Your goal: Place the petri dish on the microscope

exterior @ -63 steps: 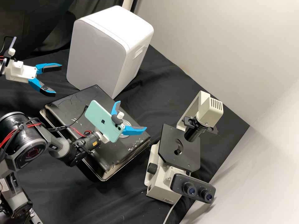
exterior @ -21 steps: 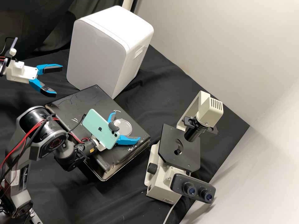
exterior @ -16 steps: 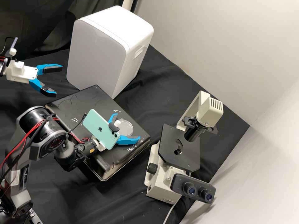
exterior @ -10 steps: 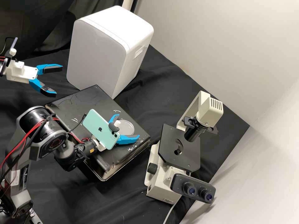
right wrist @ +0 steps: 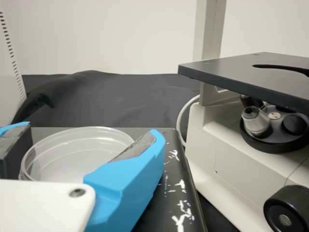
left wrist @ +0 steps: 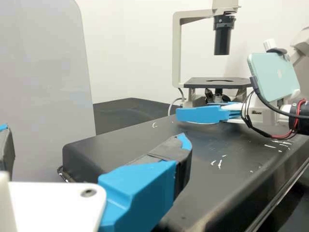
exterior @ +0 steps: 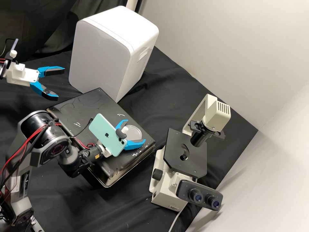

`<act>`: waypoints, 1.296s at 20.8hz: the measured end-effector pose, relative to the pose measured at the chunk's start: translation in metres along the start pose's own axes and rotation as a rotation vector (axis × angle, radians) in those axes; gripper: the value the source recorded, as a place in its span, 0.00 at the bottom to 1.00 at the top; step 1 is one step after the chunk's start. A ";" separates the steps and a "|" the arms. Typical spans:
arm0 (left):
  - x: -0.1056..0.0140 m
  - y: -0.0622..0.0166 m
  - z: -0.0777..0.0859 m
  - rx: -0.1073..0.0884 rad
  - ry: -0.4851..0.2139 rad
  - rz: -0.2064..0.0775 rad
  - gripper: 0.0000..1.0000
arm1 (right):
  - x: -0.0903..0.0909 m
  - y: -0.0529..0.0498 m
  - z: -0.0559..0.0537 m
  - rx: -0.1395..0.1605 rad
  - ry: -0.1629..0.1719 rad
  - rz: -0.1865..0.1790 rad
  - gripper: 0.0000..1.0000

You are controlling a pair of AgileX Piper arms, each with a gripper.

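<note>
The clear round petri dish (exterior: 132, 131) (right wrist: 72, 154) rests on the black tray (exterior: 80, 109), near the tray's corner closest to the microscope (exterior: 180, 180). My right gripper (exterior: 135, 130) (right wrist: 87, 135) sits low over the tray, its blue fingers (left wrist: 203, 114) pressed to opposite sides of the dish. The microscope's black stage (exterior: 185, 153) (right wrist: 241, 72) stands bare to the right of the tray. My left gripper (exterior: 59, 81) (left wrist: 91, 137) hangs open above the bench at the far left, nothing in it.
A tall white box (exterior: 112, 48) stands behind the tray. A mint-green phone (exterior: 107, 133) is clamped on the right wrist. The microscope's eyepieces (exterior: 204, 198) point toward the front. A pale wall runs along the right behind the bench.
The right gripper came down from above the tray to the level of the dish. Its fingers then closed in onto the dish. The left arm stayed put.
</note>
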 end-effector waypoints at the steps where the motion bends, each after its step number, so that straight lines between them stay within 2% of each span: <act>1: 0.000 0.0000 0.000 0.000 0.000 0.000 1.00 | 0.000 0.000 0.000 0.010 0.000 0.002 0.00; 6: 0.001 -0.0019 -0.001 -0.005 0.002 -0.008 1.00 | 0.000 0.002 0.001 0.010 0.001 0.004 0.00; 10: 0.001 -0.0017 -0.001 -0.007 0.002 -0.007 1.00 | -0.003 0.009 -0.002 0.026 0.005 0.008 0.00; 12: 0.001 -0.0017 -0.001 -0.007 0.002 -0.007 1.00 | -0.006 0.017 -0.003 0.030 0.007 0.036 0.00; 14: 0.001 -0.0014 -0.001 -0.006 0.001 -0.006 1.00 | -0.009 0.025 -0.006 0.028 0.023 0.065 0.00; 16: 0.002 -0.0003 -0.001 -0.004 0.000 -0.002 1.00 | -0.012 0.033 -0.008 0.046 0.037 0.094 0.00; 21: 0.003 0.0002 -0.002 -0.002 0.000 0.000 1.00 | -0.019 0.050 -0.014 0.058 0.071 0.148 0.00; 24: 0.003 -0.0017 -0.003 -0.008 0.002 -0.008 1.00 | -0.023 0.060 -0.016 0.074 0.079 0.189 0.00; 27: 0.003 -0.0019 -0.003 -0.008 0.002 -0.009 1.00 | -0.025 0.066 -0.014 0.080 0.075 0.213 0.00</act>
